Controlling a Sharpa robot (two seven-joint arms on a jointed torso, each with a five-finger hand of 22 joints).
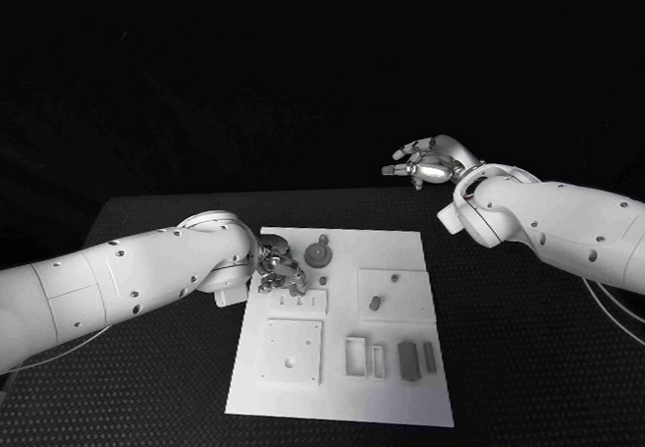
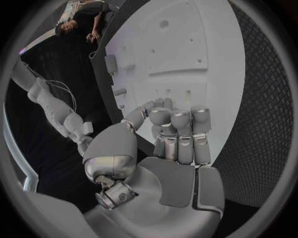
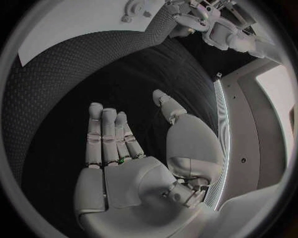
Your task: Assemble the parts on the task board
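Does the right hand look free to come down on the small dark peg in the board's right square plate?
Probably yes: the right hand hangs empty beyond the white task board, nothing covers the small dark peg.

Head camera looks down from above; wrist cameras sit close behind each hand, all sharing the task board (image 1: 394, 250)

Black table (image 1: 158, 386), textured top; white task board (image 1: 394, 250) lies flat mid-table.
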